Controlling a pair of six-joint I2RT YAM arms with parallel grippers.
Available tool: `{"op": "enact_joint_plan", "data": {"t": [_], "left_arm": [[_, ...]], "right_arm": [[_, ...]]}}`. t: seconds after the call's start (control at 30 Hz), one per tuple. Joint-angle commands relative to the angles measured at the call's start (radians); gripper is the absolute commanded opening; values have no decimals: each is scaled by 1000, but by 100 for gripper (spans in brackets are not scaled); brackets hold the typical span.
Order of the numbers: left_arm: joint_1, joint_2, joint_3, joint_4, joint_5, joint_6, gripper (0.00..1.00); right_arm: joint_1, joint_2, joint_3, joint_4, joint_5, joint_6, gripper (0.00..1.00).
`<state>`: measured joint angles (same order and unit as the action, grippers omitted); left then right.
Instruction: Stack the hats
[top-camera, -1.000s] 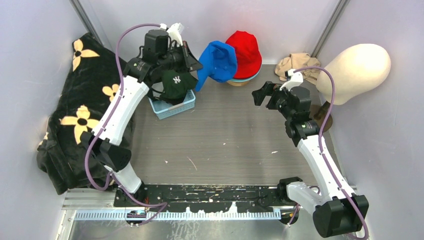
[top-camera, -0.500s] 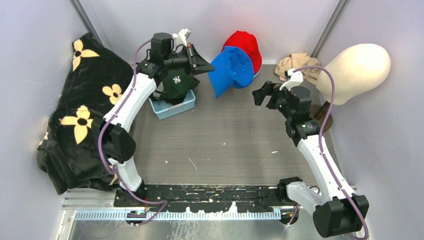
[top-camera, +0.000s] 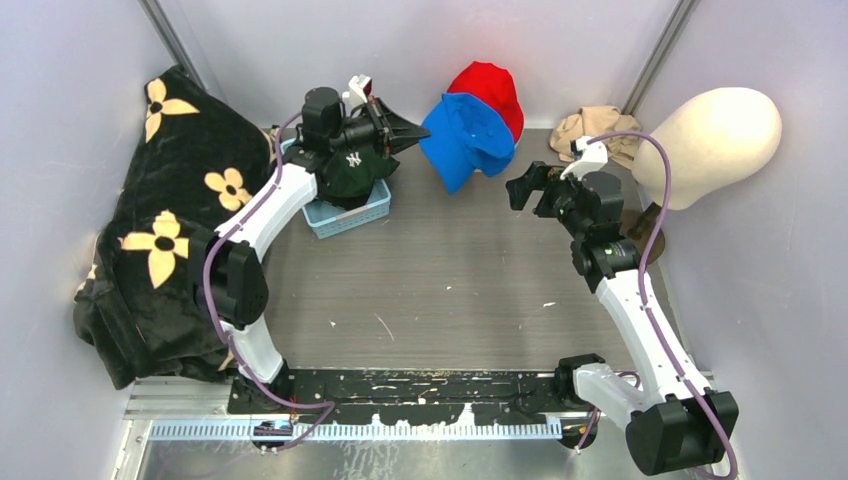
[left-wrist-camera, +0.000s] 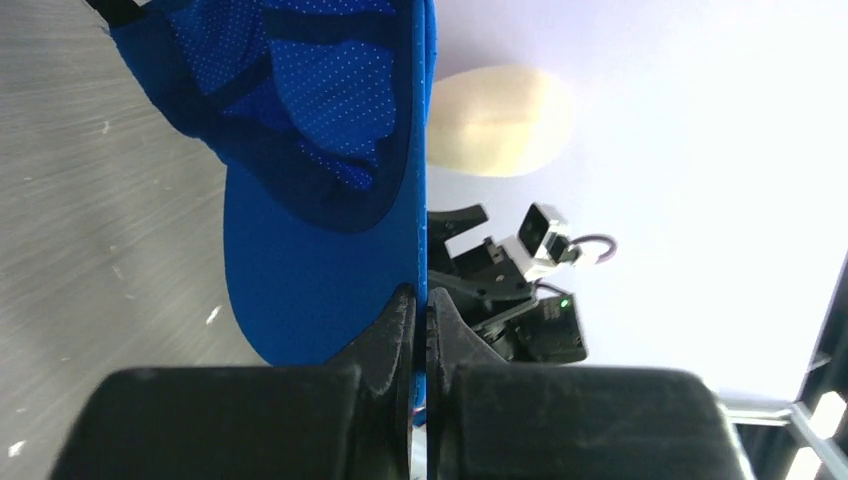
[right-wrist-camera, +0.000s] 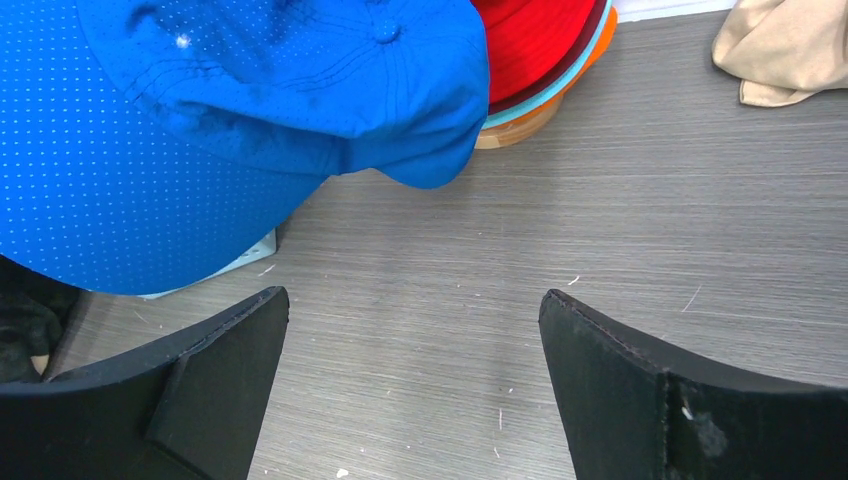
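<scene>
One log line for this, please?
left gripper: shut on blue cap | right gripper: open, empty | red bucket hat: behind cap

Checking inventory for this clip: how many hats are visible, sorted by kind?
Bucket hats: 3 (red hat, teal hat, orange hat, stacked)
Baseball caps: 2 (blue cap, green NY cap)
Total: 5 in view

A smooth cream head-shaped form (top-camera: 712, 140) stands on the grey tabletop (top-camera: 450, 290). A crumpled beige cloth (top-camera: 592, 128) lies just beside it; a light blue plastic basket (top-camera: 352, 216) and a black yellow-flowered blanket (top-camera: 160, 230) sit well apart from it.
</scene>
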<state>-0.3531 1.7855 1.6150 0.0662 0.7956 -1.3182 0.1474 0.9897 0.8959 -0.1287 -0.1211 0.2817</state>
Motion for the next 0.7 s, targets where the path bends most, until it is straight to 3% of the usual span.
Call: {"op": "enact_joint_plan", "data": {"t": [0.0, 0.1, 0.43, 0.67], "left_arm": [[-2, -87, -46, 301, -55, -227, 0], [-4, -115, -70, 339, -77, -288, 0], [-56, -103, -110, 681, -66, -624, 0], [-103, -54, -87, 801, -76, -726, 0]], "right_arm": [[-2, -34, 65, 23, 14, -21, 100], [-1, -42, 81, 12, 19, -23, 100], [-2, -91, 153, -68, 80, -44, 100], [-2, -190, 153, -167, 291, -11, 100]]}}
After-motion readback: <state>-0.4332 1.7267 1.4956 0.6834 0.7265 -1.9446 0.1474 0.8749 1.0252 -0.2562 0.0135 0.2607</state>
